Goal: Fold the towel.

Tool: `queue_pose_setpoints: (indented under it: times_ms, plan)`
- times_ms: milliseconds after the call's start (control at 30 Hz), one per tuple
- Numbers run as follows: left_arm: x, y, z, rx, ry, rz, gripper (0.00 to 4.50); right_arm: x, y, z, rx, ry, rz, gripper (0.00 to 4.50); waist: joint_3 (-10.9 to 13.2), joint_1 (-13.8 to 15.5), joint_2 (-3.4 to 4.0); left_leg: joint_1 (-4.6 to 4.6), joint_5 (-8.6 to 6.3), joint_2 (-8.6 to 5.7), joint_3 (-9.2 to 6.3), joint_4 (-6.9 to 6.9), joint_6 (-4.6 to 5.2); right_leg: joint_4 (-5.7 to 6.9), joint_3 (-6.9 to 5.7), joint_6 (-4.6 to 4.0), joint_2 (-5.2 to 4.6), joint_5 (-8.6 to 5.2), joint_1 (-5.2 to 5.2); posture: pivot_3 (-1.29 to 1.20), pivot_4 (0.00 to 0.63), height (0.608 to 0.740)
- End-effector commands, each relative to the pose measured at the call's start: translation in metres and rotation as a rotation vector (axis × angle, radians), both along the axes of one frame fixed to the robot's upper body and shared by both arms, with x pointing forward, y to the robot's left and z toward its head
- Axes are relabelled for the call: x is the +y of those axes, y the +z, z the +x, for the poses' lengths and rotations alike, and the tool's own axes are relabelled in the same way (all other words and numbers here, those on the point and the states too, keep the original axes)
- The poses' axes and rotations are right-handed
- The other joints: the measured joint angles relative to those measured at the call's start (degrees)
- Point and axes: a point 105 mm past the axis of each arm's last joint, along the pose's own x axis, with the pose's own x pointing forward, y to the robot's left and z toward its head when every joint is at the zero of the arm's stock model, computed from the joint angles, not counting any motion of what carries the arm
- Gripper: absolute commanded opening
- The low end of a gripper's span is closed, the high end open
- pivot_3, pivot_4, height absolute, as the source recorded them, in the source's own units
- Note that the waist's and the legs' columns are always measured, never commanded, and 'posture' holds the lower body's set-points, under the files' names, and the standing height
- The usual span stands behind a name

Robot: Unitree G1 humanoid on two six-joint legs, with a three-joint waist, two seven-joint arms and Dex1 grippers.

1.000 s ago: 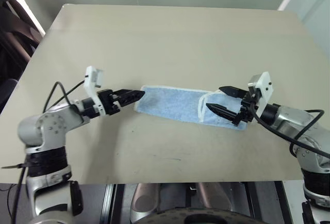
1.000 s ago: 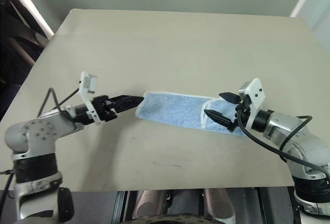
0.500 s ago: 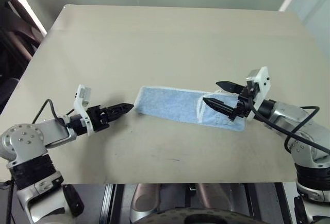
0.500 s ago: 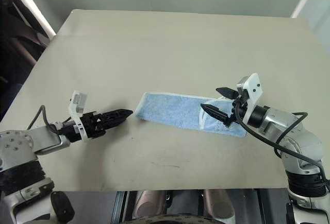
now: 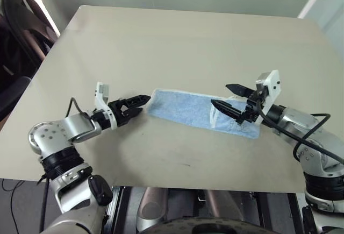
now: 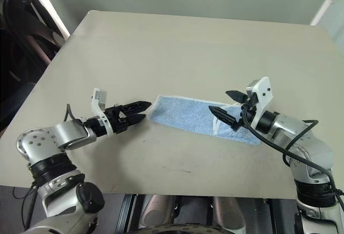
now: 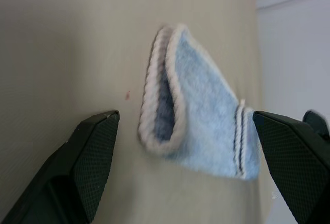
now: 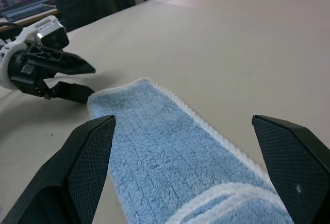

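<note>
The towel (image 5: pixel 201 111) lay flat on the table (image 5: pixel 177 40) as a long narrow strip stretched between the two grippers. Its near end sat just ahead of the left gripper (image 5: pixel 141 105), whose fingers were spread wide with nothing between them; tips close to the cloth, contact not resolvable. The other end lay under and just beside the right gripper (image 5: pixel 226 97), also spread wide and empty, one finger above the cloth and one over its doubled end.

Open tabletop extended on all sides of the strip, widest beyond the grippers toward the far edge; the near table edge ran well behind both wrists.

Cloth was light blue, fluffy, with white stitched edging. The left wrist view showed the end by the left gripper as a two-layer fold. The end by the right gripper was turned back on itself, white edging looping across it.
</note>
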Motion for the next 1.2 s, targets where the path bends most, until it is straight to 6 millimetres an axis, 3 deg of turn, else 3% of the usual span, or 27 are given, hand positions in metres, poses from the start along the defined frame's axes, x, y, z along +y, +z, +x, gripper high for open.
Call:
queue_pose_setpoints:
  times_ms: [33, 433, 533, 867, 900, 1200]
  plan:
    - [-0.012, 0.003, 0.000, -0.002, -0.054, -0.029, 4.50, -0.002, 0.014, -0.010, -0.054, 0.029, -0.010, 4.47, 0.06, -0.04, -0.13, -0.01, -0.07, 0.02, 0.02, 0.00, -0.08, 0.00, -0.01, 0.02, 0.00, 0.01, -0.05, 0.00, 0.150, 0.697]
    - [-0.025, 0.009, 0.003, 0.010, -0.086, -0.058, 4.50, -0.012, 0.007, -0.026, -0.017, 0.116, -0.135, 4.47, 0.22, 0.09, -0.37, -0.05, -0.20, 0.02, 0.37, -0.04, -0.29, -0.02, 0.01, 0.19, 0.00, -0.28, -0.10, 0.00, 0.150, 0.697]
    - [-0.027, 0.010, 0.002, 0.014, -0.110, -0.055, 3.91, -0.014, 0.004, -0.030, -0.013, 0.138, -0.172, 4.50, 0.25, 0.09, -0.44, -0.02, -0.21, 0.03, 0.40, -0.04, -0.28, -0.01, -0.01, 0.22, 0.01, -0.30, -0.10, 0.00, 0.150, 0.697]
    - [-0.031, 0.021, -0.002, -0.009, -0.163, -0.072, 0.18, -0.020, 0.000, -0.031, -0.029, 0.134, -0.240, 4.50, 0.42, -0.06, -0.71, 0.06, -0.21, 0.06, 0.42, -0.04, -0.26, 0.01, -0.02, 0.14, 0.07, -0.18, -0.11, 0.00, 0.150, 0.697]
    - [-0.031, 0.022, -0.002, -0.011, -0.163, -0.073, 0.03, -0.020, 0.000, -0.032, -0.030, 0.134, -0.240, 4.50, 0.44, -0.05, -0.74, 0.06, -0.21, 0.06, 0.41, -0.04, -0.26, 0.01, -0.02, 0.14, 0.07, -0.18, -0.11, 0.00, 0.150, 0.697]
    - [-0.030, 0.037, 0.001, -0.034, -0.171, -0.079, 0.03, -0.025, -0.002, -0.036, -0.024, 0.113, -0.242, 4.50, 0.49, -0.06, -0.83, 0.06, -0.20, 0.06, 0.46, -0.04, -0.28, 0.01, -0.03, 0.15, 0.08, -0.18, -0.13, 0.00, 0.150, 0.697]
